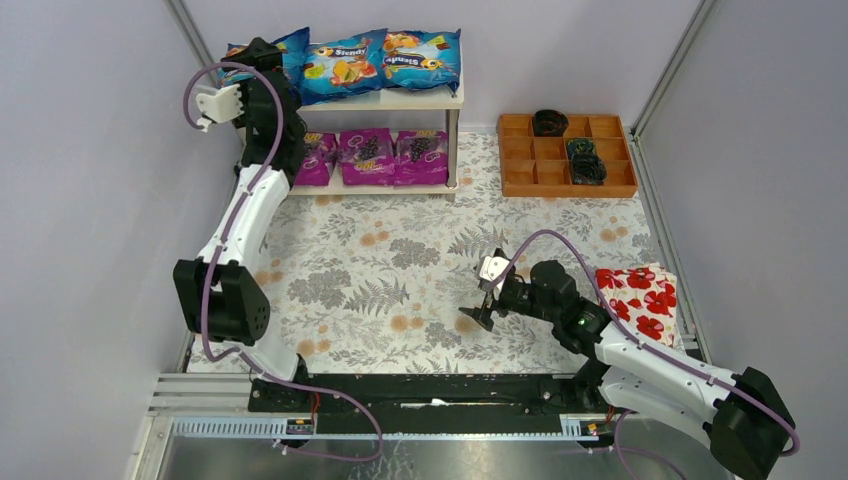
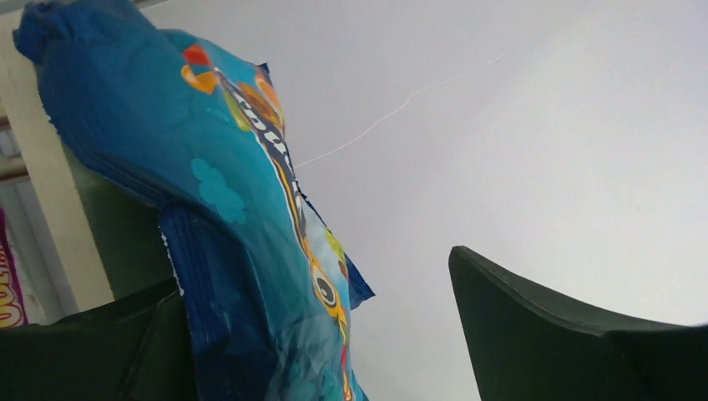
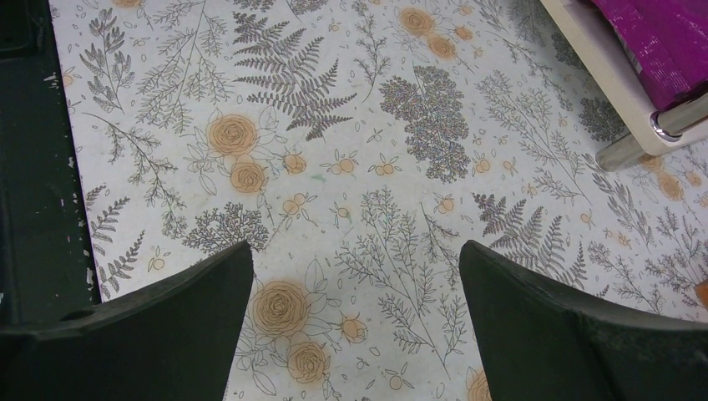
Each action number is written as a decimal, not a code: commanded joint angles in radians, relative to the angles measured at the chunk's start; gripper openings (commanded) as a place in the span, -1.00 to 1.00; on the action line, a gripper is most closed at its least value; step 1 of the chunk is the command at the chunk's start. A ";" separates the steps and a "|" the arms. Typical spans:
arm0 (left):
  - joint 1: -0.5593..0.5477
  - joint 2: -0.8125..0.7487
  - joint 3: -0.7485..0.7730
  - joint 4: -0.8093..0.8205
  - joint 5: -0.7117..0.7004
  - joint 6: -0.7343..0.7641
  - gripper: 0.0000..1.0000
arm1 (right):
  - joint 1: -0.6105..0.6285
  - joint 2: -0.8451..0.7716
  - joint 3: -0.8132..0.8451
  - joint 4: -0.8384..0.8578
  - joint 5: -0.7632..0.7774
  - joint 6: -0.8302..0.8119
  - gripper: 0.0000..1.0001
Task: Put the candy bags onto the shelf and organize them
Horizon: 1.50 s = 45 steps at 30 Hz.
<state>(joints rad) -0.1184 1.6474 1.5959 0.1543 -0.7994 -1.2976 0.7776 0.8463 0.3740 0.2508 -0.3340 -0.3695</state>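
The shelf (image 1: 425,98) stands at the back. Its top board carries three blue candy bags: left (image 1: 293,42), middle (image 1: 345,65), right (image 1: 420,55). Three purple candy bags (image 1: 367,157) lie side by side on the lower board. My left gripper (image 1: 262,52) is at the top board's left end and hides part of the left blue bag. In the left wrist view that blue bag (image 2: 234,192) leans against the left finger while the left gripper (image 2: 313,271) stands open, its right finger well apart from the bag. My right gripper (image 1: 478,315) (image 3: 355,246) hangs open over the flowered cloth, nothing between its fingers.
An orange compartment tray (image 1: 520,153) with dark items sits right of the shelf. A white packet with red flowers (image 1: 640,295) lies at the right edge beside my right arm. Grey walls enclose the table. A shelf leg (image 3: 634,146) shows in the right wrist view's upper right.
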 commanded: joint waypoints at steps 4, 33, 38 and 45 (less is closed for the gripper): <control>-0.015 -0.130 -0.072 0.134 0.122 0.107 0.98 | -0.003 -0.007 0.004 0.056 -0.027 0.006 1.00; 0.282 -0.204 -0.083 -0.232 0.705 0.172 0.19 | -0.003 -0.036 -0.020 0.082 -0.036 0.035 1.00; 0.287 -0.159 -0.047 -0.208 0.722 0.183 -0.09 | -0.003 -0.027 -0.012 0.071 -0.036 0.037 1.00; 0.297 -0.131 0.012 -0.235 0.673 0.255 -0.10 | -0.003 -0.027 -0.006 0.069 -0.029 0.050 1.00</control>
<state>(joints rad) 0.1719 1.5185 1.5463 -0.1204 -0.1341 -1.0950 0.7776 0.8200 0.3534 0.2966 -0.3584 -0.3386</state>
